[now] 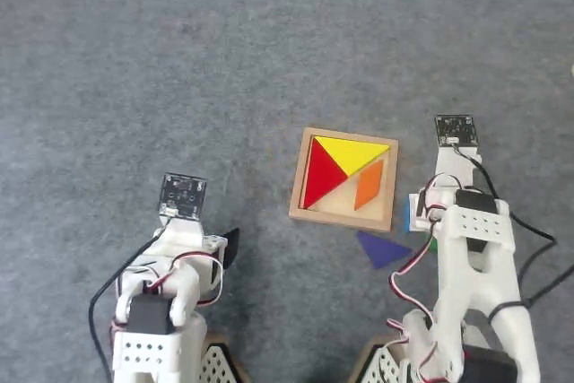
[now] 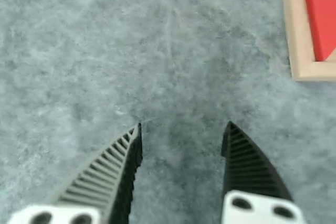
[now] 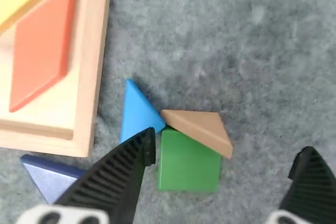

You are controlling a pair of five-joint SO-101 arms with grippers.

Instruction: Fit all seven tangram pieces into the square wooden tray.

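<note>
The square wooden tray (image 1: 389,193) lies mid-table and holds a red triangle (image 1: 320,172), a yellow triangle (image 1: 352,152) and an orange parallelogram (image 1: 369,185). A dark blue triangle (image 1: 383,248) lies on the carpet just in front of the tray. Beside the tray's right rim (image 3: 97,61) a light blue triangle (image 3: 134,111), a tan triangle (image 3: 202,127) and a green square (image 3: 189,161) sit touching one another. My right gripper (image 3: 228,145) hangs open over the green square and tan triangle. My left gripper (image 2: 184,129) is open above bare carpet, left of the tray's corner (image 2: 302,35).
Grey carpet covers the whole table, with wide free room behind and left of the tray. The right arm's body (image 1: 471,230) hides most of the loose pieces in the high view. The left arm (image 1: 175,257) stands at the front left.
</note>
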